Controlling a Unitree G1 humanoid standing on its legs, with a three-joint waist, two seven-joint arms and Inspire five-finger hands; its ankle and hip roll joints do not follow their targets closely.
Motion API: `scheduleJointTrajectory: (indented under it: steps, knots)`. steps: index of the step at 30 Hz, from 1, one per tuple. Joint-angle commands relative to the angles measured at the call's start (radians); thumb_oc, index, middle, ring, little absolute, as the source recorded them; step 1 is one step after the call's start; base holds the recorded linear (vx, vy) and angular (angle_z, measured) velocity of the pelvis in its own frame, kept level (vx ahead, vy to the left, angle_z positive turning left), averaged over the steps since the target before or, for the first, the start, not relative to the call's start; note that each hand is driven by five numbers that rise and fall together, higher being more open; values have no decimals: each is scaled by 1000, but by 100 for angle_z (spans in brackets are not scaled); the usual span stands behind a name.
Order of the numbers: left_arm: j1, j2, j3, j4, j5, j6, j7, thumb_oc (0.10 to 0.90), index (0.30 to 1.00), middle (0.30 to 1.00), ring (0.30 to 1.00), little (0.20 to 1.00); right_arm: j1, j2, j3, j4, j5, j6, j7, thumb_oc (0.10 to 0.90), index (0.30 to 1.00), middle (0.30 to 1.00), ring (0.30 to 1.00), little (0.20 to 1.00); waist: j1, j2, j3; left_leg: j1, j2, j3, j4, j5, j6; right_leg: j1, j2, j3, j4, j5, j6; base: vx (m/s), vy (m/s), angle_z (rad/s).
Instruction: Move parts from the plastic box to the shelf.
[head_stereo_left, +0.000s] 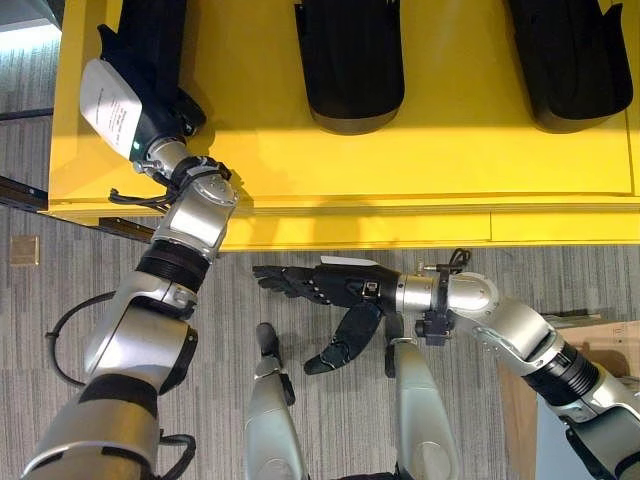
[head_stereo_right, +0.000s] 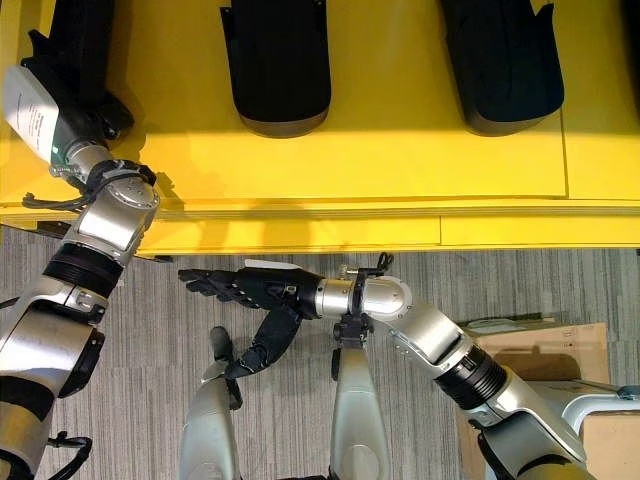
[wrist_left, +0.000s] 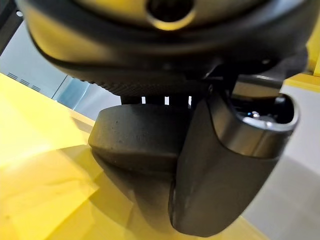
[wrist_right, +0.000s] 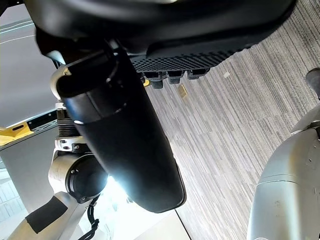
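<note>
We had 3 black parts on the yellow shelf (head_stereo_left: 420, 150): the middle part (head_stereo_left: 350, 65) and the right-hand part (head_stereo_left: 570, 60) lay well apart along the far side, and the left-hand part (head_stereo_left: 150, 45) sat at the shelf's left end with the left robot hand (head_stereo_left: 170, 100) on it. We saw that hand's white back and dark bulk over the part. In its wrist view the thumb (wrist_left: 225, 170) pressed against a dark rounded part (wrist_left: 135, 140) resting on the yellow surface, so we read it as clamped on that part. The right robot hand (head_stereo_left: 330, 285) hung over the grey floor (head_stereo_left: 60, 290) just in front of the shelf edge, fingers straight, thumb dropped, holding nothing. We judged 2 parts delivered and the 3rd being set down; the plastic box was nowhere we could point to, so what remained we couldn't say.
</note>
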Motion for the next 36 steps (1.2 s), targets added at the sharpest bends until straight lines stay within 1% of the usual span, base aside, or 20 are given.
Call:
scheduleJointTrajectory:
  steps: [1, 5, 11, 13, 16, 19, 21, 24, 28, 31, 36]
  knots:
    - [-87, 22, 0, 13, -39, -43, -24, 900, 1000, 1000, 1000, 1000, -11, 68, -31, -120, 79, -70, 28, 900, 1000, 1000, 1000, 1000, -15, -29, -25, -6, 3, 25, 30, -23, 37, 61, 31, -32, 11, -66, -51, 0, 0, 0]
    - [-83, 21, -5, 8, -36, -26, -65, 900, 1000, 1000, 1000, 1000, -14, 68, -31, -116, 78, -73, 29, 900, 1000, 1000, 1000, 1000, -15, -27, -24, -1, 3, 27, 27, -23, 38, 63, 28, -34, 9, -65, -50, 0, 0, 0]
    - [-69, 22, -18, -26, -41, -45, -129, 900, 1000, 1000, 1000, 1000, -17, 59, -35, -121, 79, -72, 19, 900, 1000, 1000, 1000, 1000, -10, -21, -20, 1, -2, 24, 25, -23, 41, 67, 24, -37, 7, -66, -50, 0, 0, 0]
    - [-60, 22, -19, -47, -36, -40, -154, 900, 1000, 1000, 1000, 1000, -17, 62, -36, -120, 75, -72, 16, 900, 1000, 1000, 1000, 1000, -8, -18, -20, 1, -3, 23, 24, -24, 41, 66, 23, -37, 5, -65, -49, 0, 0, 0]
    - [-37, 17, -13, -85, -74, -66, -208, 900, 1000, 1000, 1000, 1000, -18, 65, -38, -122, 68, -68, 7, 900, 1000, 1000, 1000, 1000, -5, -15, -16, 1, -5, 23, 25, -24, 42, 68, 20, -40, 4, -65, -48, 0, 0, 0]
    - [-26, 14, -11, -110, -81, -64, -223, 900, 1000, 1000, 1000, 1000, -18, 65, -42, -125, 64, -64, 7, 900, 1000, 1000, 1000, 1000, -4, -14, -14, 1, -8, 23, 26, -26, 43, 70, 18, -42, 3, -66, -48, 0, 0, 0]
    - [-19, 11, -11, -115, -106, -90, -250, 900, 1000, 1000, 1000, 1000, -18, 68, -40, -123, 61, -65, 4, 900, 1000, 1000, 1000, 1000, -3, -13, -14, 0, -8, 23, 29, -27, 44, 69, 16, -44, 6, -67, -48, 0, 0, 0]
    - [-4, 6, -4, -137, -130, -109, -283, 900, 1000, 1000, 1000, 1000, -17, 72, -45, -122, 55, -63, 6, 900, 1000, 1000, 1000, 1000, -1, -10, -13, 1, -8, 24, 29, -28, 44, 71, 15, -47, 5, -67, -49, 0, 0, 0]
    - [33, 0, 11, -186, -147, -139, -307, 900, 1000, 1000, 1000, 1000, -9, 75, -54, -124, 45, -63, 5, 900, 1000, 1000, 1000, 1000, 5, -8, -10, 3, -10, 21, 29, -29, 46, 72, 12, -52, 7, -68, -48, 0, 0, 0]
    - [64, -9, 31, -222, -159, -167, -300, 900, 1000, 1000, 1000, 1000, -4, 76, -59, -126, 41, -67, 1, 900, 1000, 1000, 1000, 1000, 10, -8, -10, 2, -13, 18, 27, -28, 46, 74, 11, -55, 5, -68, -48, 0, 0, 0]
    - [106, -26, 52, -272, -169, -181, -310, 900, 1000, 1000, 1000, 1000, 0, 84, -63, -127, 34, -69, -8, 900, 1000, 1000, 1000, 1000, 20, -8, -10, -2, -16, 11, 28, -27, 46, 76, 10, -59, 0, -66, -46, 0, 0, 0]
